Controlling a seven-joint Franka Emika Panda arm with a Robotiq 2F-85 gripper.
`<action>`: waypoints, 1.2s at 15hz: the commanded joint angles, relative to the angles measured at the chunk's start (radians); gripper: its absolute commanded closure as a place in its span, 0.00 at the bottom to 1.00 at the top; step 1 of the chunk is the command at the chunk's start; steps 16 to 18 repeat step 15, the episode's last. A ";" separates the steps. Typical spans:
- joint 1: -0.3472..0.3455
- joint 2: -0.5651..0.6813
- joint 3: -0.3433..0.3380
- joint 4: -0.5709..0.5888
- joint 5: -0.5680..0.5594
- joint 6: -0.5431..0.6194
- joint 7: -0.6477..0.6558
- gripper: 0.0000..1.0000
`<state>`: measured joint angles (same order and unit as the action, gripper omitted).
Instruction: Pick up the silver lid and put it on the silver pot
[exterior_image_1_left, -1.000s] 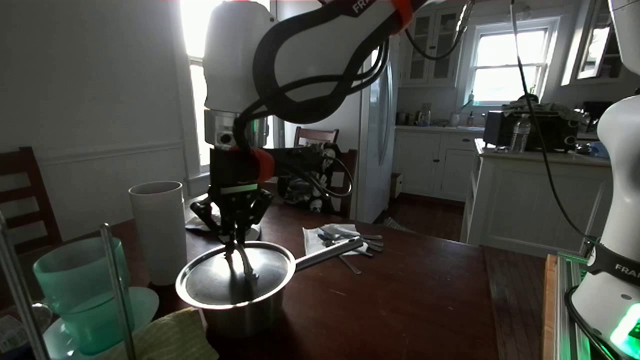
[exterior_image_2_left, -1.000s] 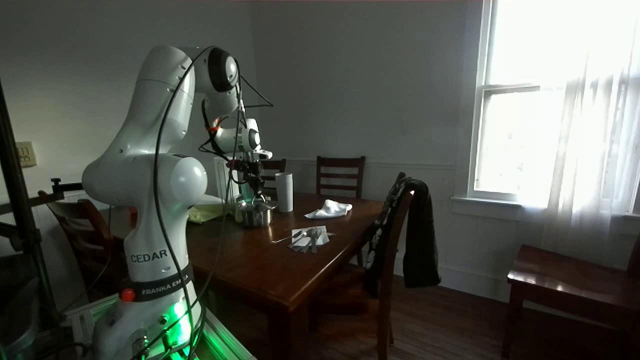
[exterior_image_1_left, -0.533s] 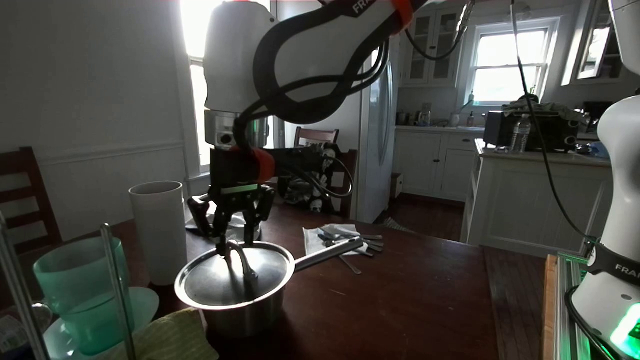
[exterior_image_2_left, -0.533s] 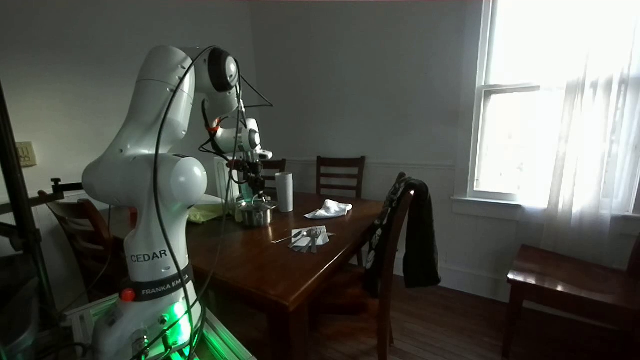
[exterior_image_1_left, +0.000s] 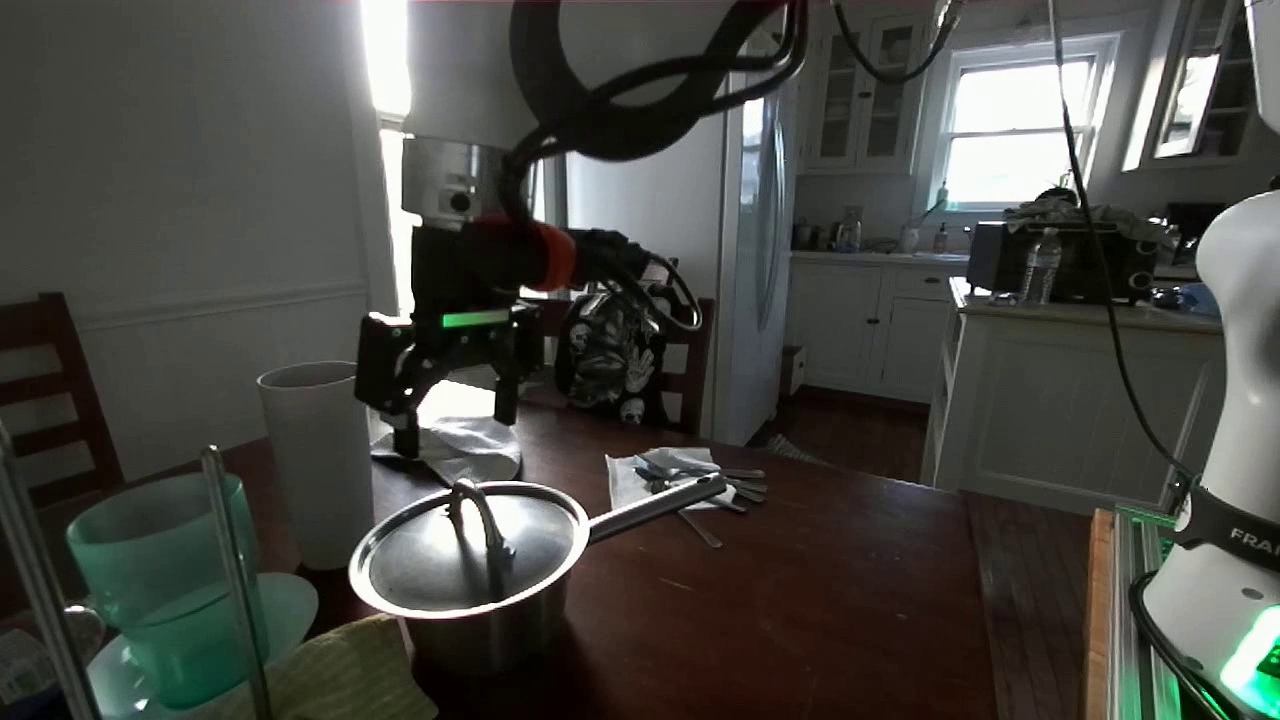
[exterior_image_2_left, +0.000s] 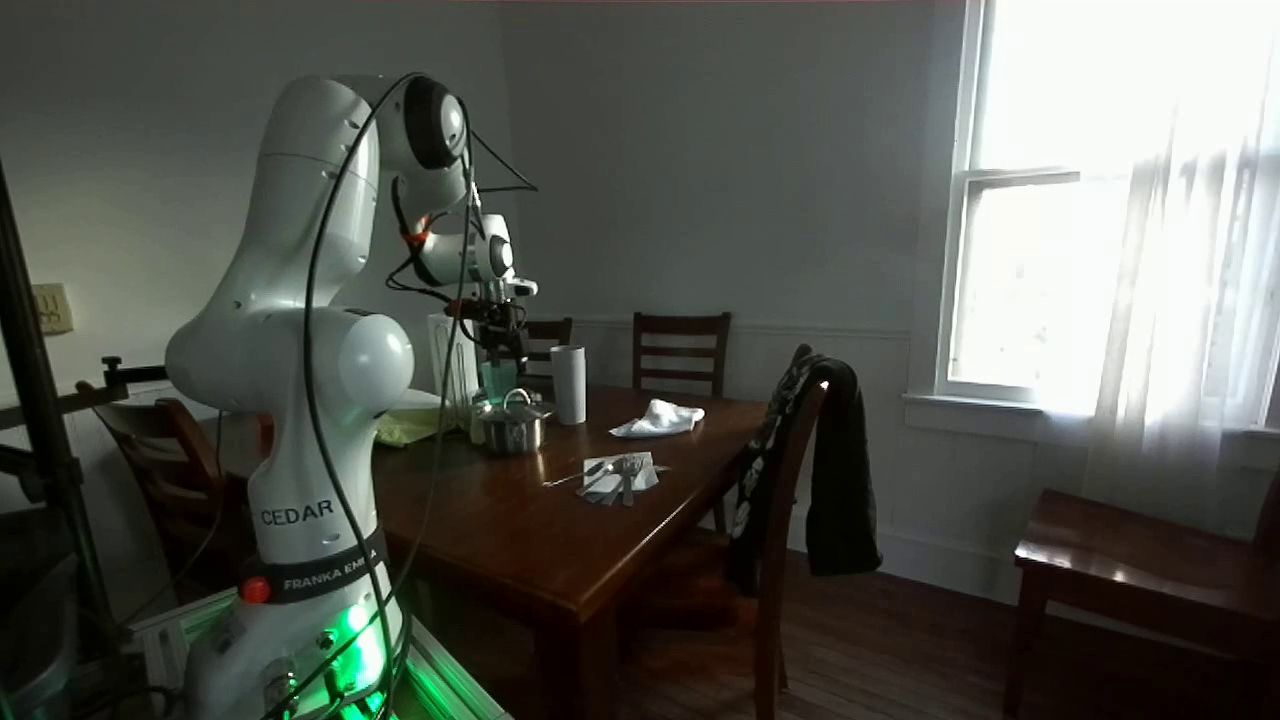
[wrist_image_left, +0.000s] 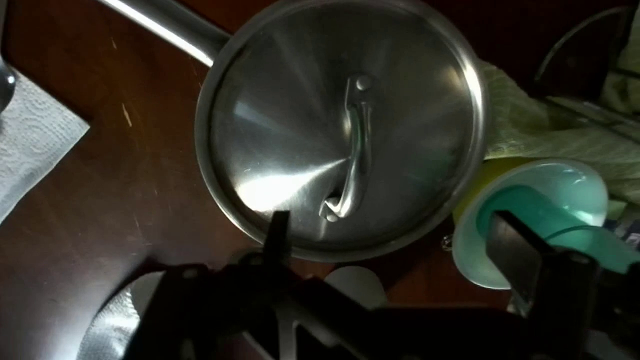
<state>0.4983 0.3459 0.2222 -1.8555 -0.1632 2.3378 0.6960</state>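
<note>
Jaws were spread pretty wide, and the gripper (exterior_image_1_left: 456, 425) hung above the silver lid (wrist_image_left: 305, 125), clear of its looped handle (wrist_image_left: 360, 147). The lid sat right on the silver pot (exterior_image_1_left: 490, 638), covering it, with the pot's long handle (exterior_image_1_left: 655, 510) poking out sideways. Green tubs (exterior_image_1_left: 160, 600) and a white cylinder (exterior_image_1_left: 317, 470) stood near the pot. Farther off, some cutlery (exterior_image_2_left: 627, 485) lay on a paper towel (exterior_image_1_left: 623, 485) on the same dark wooden table (exterior_image_1_left: 800, 600).

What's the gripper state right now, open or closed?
Gripper: open, holding nothing, clear of the silver lid, which rests on the silver pot.
</note>
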 joint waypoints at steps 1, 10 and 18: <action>-0.058 -0.117 0.057 -0.047 0.092 -0.095 -0.235 0.00; -0.152 -0.288 0.069 -0.065 0.207 -0.426 -0.637 0.00; -0.152 -0.258 0.075 -0.032 0.178 -0.424 -0.610 0.00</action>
